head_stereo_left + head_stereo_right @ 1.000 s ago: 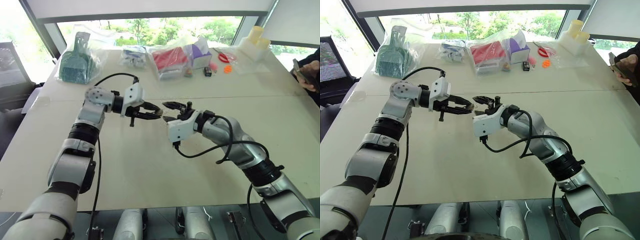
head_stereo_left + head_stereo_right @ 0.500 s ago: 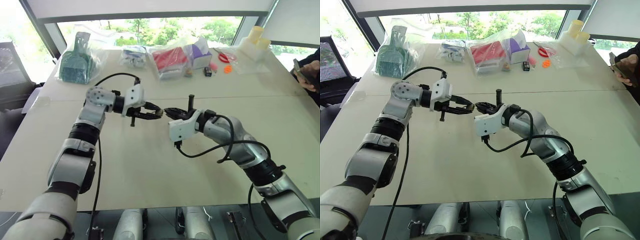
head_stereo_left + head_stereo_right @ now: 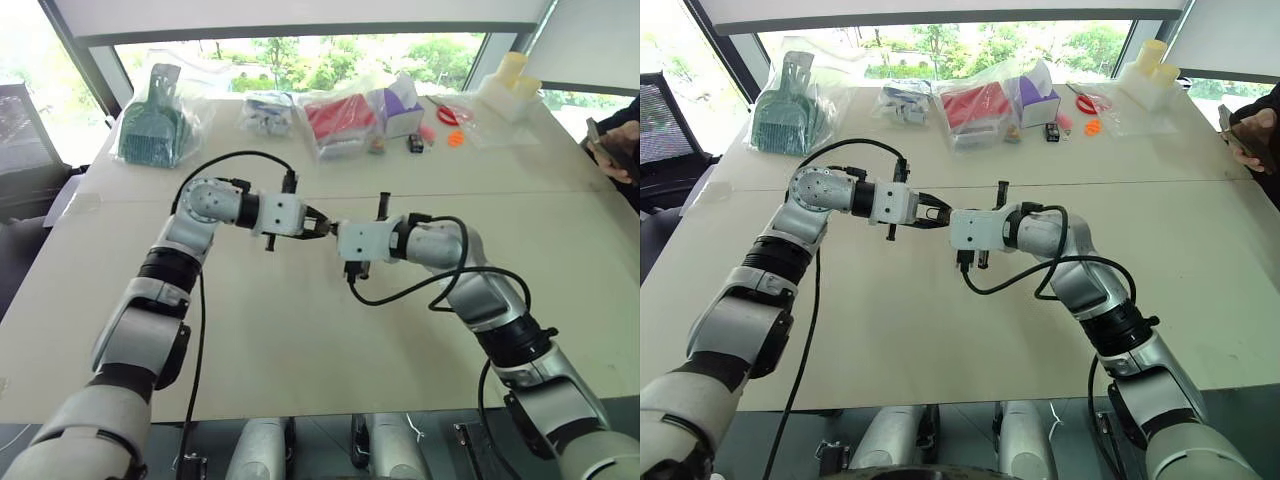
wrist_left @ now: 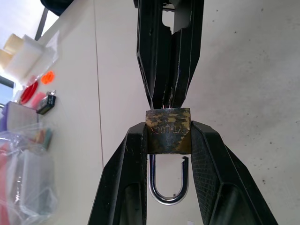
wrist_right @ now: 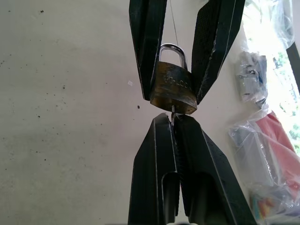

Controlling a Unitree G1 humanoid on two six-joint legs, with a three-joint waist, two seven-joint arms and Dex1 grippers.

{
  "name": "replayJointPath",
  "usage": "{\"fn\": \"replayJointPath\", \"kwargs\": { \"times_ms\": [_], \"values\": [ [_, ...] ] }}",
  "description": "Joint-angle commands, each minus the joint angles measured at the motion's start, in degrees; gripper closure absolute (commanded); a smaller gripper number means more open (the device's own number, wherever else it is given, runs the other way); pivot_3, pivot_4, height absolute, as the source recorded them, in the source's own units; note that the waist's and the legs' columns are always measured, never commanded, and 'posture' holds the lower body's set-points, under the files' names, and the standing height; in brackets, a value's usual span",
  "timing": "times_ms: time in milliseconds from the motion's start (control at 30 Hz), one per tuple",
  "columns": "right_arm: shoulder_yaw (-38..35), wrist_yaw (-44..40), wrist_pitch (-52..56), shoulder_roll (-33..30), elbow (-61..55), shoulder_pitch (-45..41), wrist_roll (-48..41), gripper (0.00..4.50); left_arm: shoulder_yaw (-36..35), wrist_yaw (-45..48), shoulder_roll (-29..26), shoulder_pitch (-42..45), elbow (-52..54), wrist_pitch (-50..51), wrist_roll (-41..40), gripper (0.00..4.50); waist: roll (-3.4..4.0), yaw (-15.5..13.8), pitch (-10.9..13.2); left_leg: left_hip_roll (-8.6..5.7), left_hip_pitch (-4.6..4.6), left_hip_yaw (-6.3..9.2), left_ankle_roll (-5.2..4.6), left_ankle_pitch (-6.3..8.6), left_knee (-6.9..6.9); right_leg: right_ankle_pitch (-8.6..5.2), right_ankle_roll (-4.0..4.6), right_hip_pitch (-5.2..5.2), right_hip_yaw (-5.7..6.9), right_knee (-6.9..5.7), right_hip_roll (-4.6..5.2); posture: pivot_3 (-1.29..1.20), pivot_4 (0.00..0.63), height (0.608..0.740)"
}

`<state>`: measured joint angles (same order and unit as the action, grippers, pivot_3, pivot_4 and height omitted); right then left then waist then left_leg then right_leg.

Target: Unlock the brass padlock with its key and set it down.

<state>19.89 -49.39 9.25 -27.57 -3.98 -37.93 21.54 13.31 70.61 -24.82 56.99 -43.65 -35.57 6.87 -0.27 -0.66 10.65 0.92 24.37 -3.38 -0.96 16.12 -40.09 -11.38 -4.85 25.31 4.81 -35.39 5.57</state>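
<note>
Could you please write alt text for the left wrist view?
The left end effector clamps a brass padlock between its fingers, shackle sprung open on one side. The right end effector, shut, meets the lock's far end above a pale table.

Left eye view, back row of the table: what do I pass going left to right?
Teal dustpan in its bag → bag of small white parts → red item in plastic → purple box → orange disc → pale yellow cups.
</note>
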Motion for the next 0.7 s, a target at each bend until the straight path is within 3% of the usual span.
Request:
{"fn": "replayJointPath", "kwargs": {
  "times_ms": [33,233,333,500,700],
  "values": [
    [1.34,-0.35,-1.36,1.08,-1.81,-1.06,-0.93,4.38,-0.18,-1.9,0.14,1.4,2.87,-1.62,-1.25,3.77,0.0,-0.02,0.0,0.0,0.0,0.0,0.0,0.0,0.0,0.0,0.0,0.0,0.0,0.0,0.0,0.0,0.15,0.74],
    [2.9,9.45,-19.61,-4.54,1.56,-1.48,7.31,4.38,-2.07,5.16,-0.42,0.7,5.03,10.17,-8.6,3.77,0.0,0.05,0.0,0.0,0.0,-0.02,0.0,0.0,0.0,-0.01,-0.01,0.01,0.0,0.01,0.0,0.0,0.15,0.74],
    [2.21,13.24,-27.16,-7.04,3.3,-0.88,8.66,3.56,-2.54,10.35,-1.71,0.58,6.88,16.74,-12.05,3.77,0.0,0.19,0.0,0.0,0.0,-0.02,0.0,0.0,0.0,-0.01,-0.01,0.01,0.0,0.01,0.0,0.0,0.15,0.74],
    [0.71,18.36,-36.52,-9.62,6.29,-1.3,9.85,1.09,-2.43,15.99,-3.86,-0.15,9.59,22.21,-15.11,3.77,0.0,0.25,0.0,0.0,0.0,-0.03,0.02,-0.01,0.0,-0.01,-0.01,0.01,-0.01,0.0,0.0,0.0,0.15,0.74],
    [-0.02,23.54,-45.98,-10.27,9.28,-3.14,10.38,1.09,-2.47,18.15,-4.35,0.41,10.75,25.73,-16.63,3.77,0.0,0.22,0.0,0.0,-0.01,-0.03,0.02,-0.01,0.0,-0.01,-0.01,0.0,-0.01,0.0,0.0,0.0,0.15,0.74]
  ]
}}
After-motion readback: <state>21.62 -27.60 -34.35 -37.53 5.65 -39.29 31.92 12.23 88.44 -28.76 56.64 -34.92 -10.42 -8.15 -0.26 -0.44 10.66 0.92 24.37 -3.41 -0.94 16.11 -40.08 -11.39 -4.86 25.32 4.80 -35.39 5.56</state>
